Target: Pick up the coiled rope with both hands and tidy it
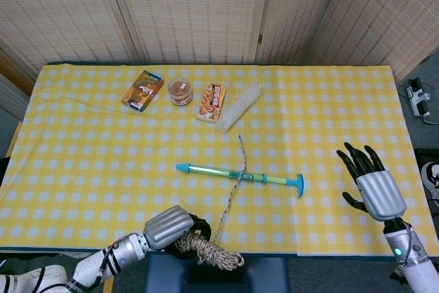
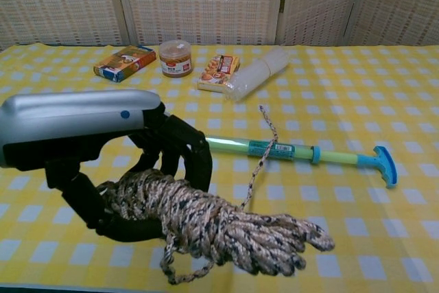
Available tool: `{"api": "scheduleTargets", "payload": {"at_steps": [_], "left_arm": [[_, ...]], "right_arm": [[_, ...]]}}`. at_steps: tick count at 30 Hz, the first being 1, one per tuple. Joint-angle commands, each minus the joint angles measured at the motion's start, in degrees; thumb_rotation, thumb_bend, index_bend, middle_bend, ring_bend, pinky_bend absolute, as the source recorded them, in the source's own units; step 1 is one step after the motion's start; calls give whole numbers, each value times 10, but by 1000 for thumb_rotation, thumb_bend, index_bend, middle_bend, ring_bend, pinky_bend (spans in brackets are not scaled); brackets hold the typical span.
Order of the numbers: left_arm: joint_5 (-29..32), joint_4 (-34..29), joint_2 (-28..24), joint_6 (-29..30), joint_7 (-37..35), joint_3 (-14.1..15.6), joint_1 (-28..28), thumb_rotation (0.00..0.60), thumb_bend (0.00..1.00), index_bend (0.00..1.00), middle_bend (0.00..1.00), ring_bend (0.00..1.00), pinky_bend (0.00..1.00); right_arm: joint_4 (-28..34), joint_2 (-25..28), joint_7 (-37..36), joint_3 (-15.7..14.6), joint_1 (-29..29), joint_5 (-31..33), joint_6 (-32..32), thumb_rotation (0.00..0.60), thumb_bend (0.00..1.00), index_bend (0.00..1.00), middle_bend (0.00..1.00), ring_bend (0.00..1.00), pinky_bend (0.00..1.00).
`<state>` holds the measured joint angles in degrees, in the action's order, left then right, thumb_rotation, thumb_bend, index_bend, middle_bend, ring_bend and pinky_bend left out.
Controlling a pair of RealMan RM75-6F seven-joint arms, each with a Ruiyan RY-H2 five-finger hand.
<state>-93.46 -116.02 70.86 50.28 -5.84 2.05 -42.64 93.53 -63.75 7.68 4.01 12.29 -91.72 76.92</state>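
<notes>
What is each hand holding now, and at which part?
The left hand grips the coiled rope at one end of the bundle. The right hand holds nothing.

No words, brands or numbers can be made out. The orange box [image 2: 124, 62], the jar [image 2: 175, 57] with its red label, the snack packet [image 2: 219, 68] and the teal band on the green tube [image 2: 269, 148] all carry print, but it is too small and blurred to read.
</notes>
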Motion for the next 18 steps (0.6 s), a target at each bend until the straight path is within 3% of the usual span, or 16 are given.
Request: {"api": "scheduleTargets", "payload": {"at_steps": [1, 9, 18], "left_arm": [[-1, 4, 1, 10, 1, -2, 1, 600, 522, 625, 615, 582, 706], [59, 51, 45, 77, 72, -45, 30, 600, 523, 625, 615, 582, 706], [78, 81, 66, 129, 123, -58, 56, 600, 523, 625, 615, 582, 706]], "right_arm": [[4, -6, 1, 4, 22, -14, -19, 600, 263, 0, 26, 121, 0], [10, -32, 14, 17, 94, -36, -87, 600, 263, 72, 98, 160, 0], [-11, -96, 54, 22, 194, -38, -209, 600, 263, 182, 120, 166, 0]]}}
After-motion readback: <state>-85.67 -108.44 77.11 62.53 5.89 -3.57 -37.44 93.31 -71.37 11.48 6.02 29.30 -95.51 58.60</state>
